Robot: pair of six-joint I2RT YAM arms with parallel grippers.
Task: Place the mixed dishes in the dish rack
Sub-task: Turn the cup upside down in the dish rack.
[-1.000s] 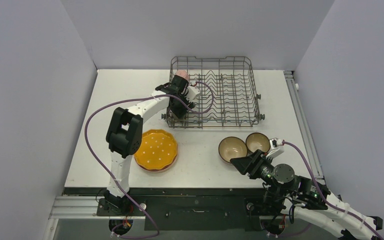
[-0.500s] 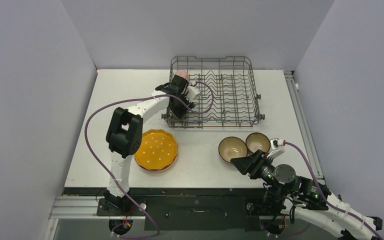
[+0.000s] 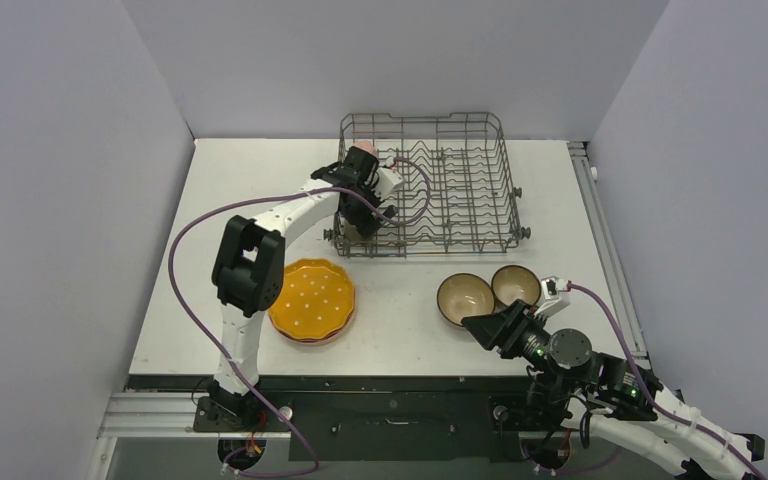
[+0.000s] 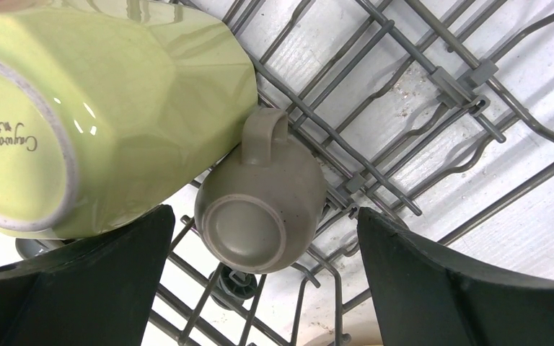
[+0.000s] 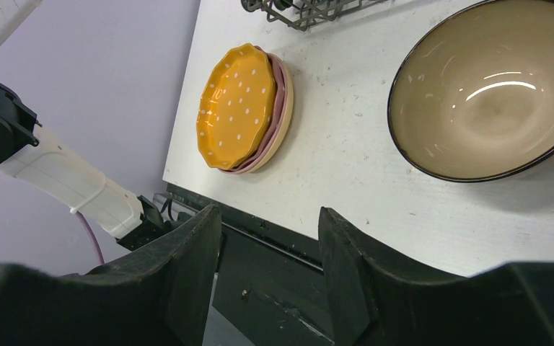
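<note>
The dish rack (image 3: 508, 178) stands at the back of the table. My left gripper (image 3: 365, 212) hangs open over its left end. In the left wrist view the small grey-olive cup (image 4: 260, 216) sits upside down on the rack wires (image 4: 404, 79), between my spread left gripper (image 4: 263, 225) fingers and apart from both. The pale yellow mug (image 4: 101, 108) lies against it, and the pink mug (image 3: 364, 150) stands behind. The orange dotted plate (image 3: 310, 298) rests on the pink plate (image 5: 283, 108). Two brown bowls (image 3: 464, 298) (image 3: 516, 284) sit near my right gripper (image 3: 484, 326), which is open and holds nothing.
The left arm's purple cable (image 3: 415, 190) loops over the rack's tines. The right gripper (image 5: 270, 216) hovers just inside the table's near edge (image 5: 274, 231), over the table top. Grey walls close in the table on three sides.
My left gripper has opened wide and let go of the grey-olive cup, which stays in the rack. The right arm has not moved.
</note>
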